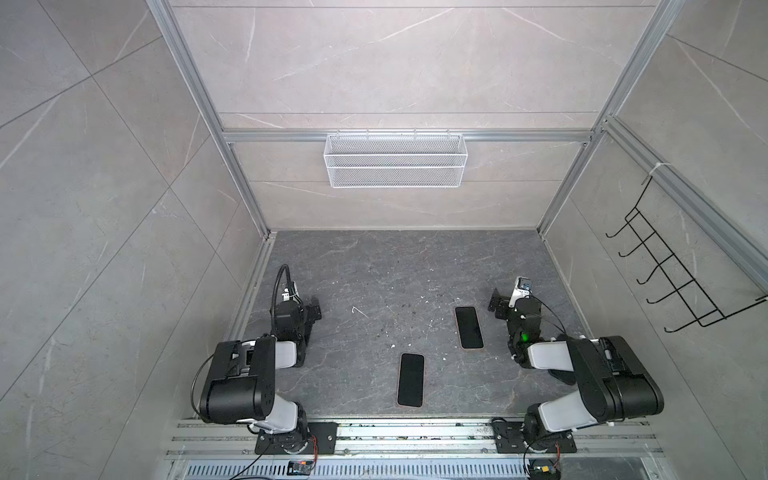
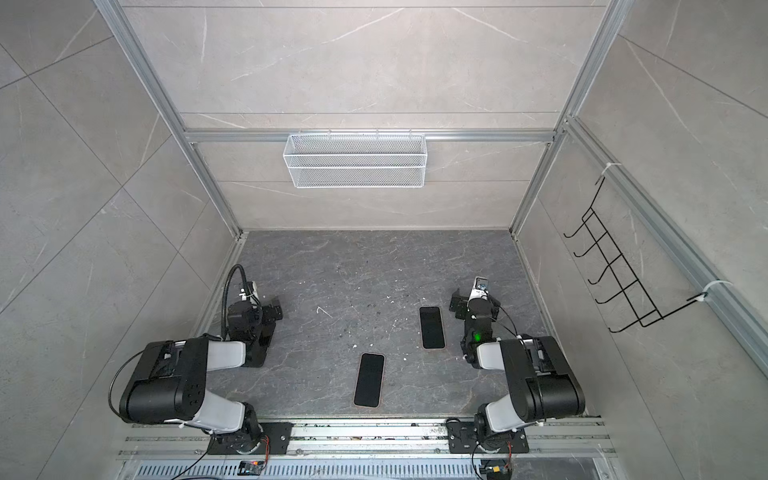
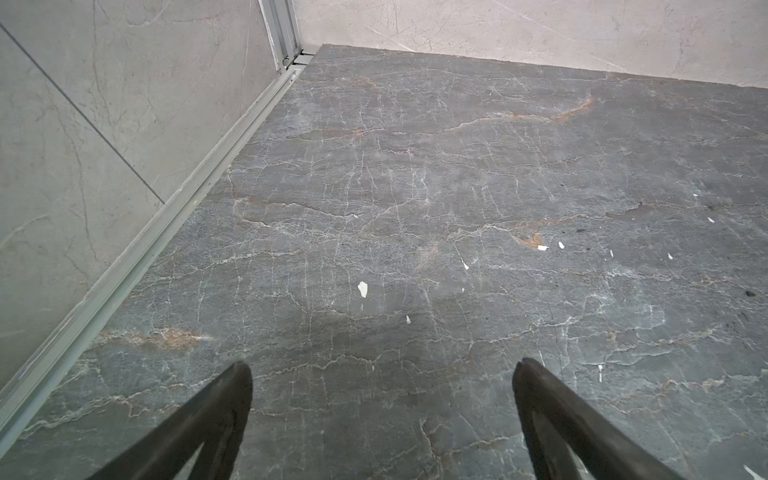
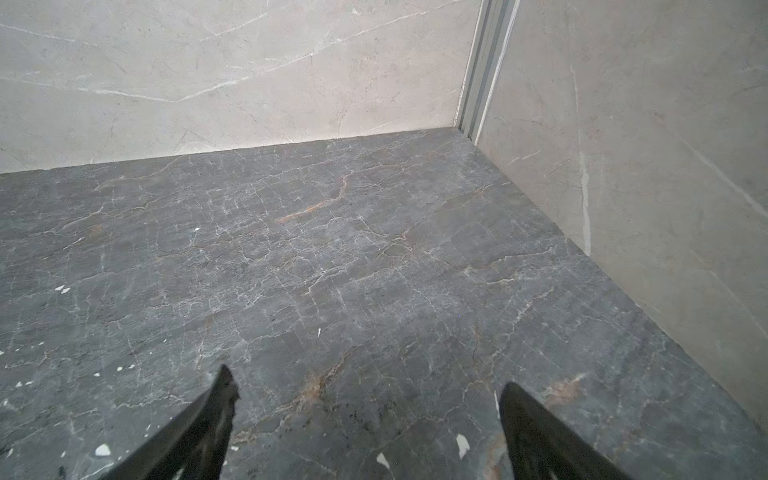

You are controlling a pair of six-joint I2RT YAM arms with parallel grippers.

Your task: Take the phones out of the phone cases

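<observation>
On table (image 1: 374, 270) | near phone (image 1: 410, 379) flat, black screen up | thin tan edge

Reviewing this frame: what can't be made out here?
Both top views: whether the near phone or far phone sits in a case; only a thin pale edge shows, too small.
Wrist views: both phones lie outside the frame; the open left gripper and right gripper point at the table.

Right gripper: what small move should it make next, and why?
Probably swing the right gripper inward over the farther phone. That phone lies flat, screen up, untouched, and is nearest to this gripper, which is open and empty. The left gripper, open too, stands farther off.
</observation>
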